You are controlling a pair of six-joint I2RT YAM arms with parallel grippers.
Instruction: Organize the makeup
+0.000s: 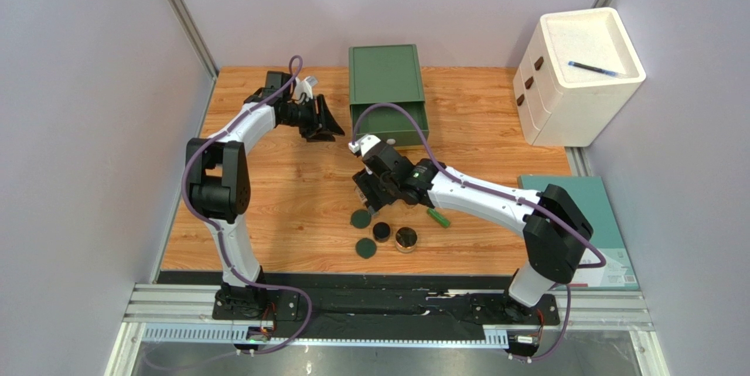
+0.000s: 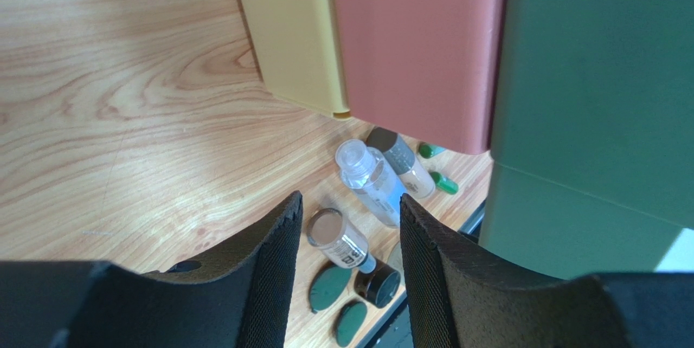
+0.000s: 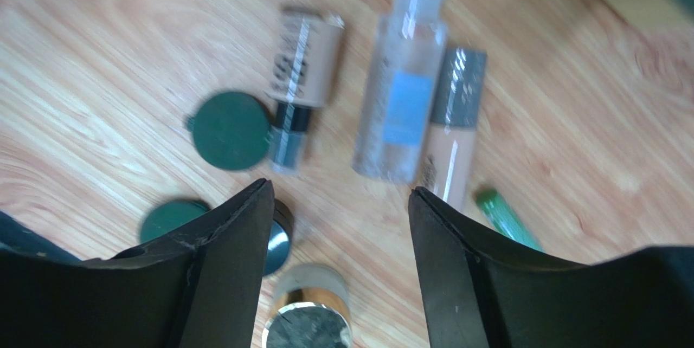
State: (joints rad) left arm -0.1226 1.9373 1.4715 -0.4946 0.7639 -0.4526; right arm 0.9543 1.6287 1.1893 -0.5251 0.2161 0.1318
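Right gripper (image 3: 340,193): jaws apart, empty, lower centre | left gripper (image 2: 349,200): apart, empty | risk: crowded tubes (image 3: 399,112), closing may pinch two

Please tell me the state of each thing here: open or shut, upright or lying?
left gripper, open, empty.
right gripper, open, empty.
clear bottle, lying, capped.
grey-capped beige tube, lying.
black-capped beige tube, lying.
green tube, lying.
green discs, flat.
black jar, upright.
gold-rimmed compact, flat, shut.
green drawer box, open or shut unclear.
white cabinet, drawers shut.
blue pen, lying on the cabinet.
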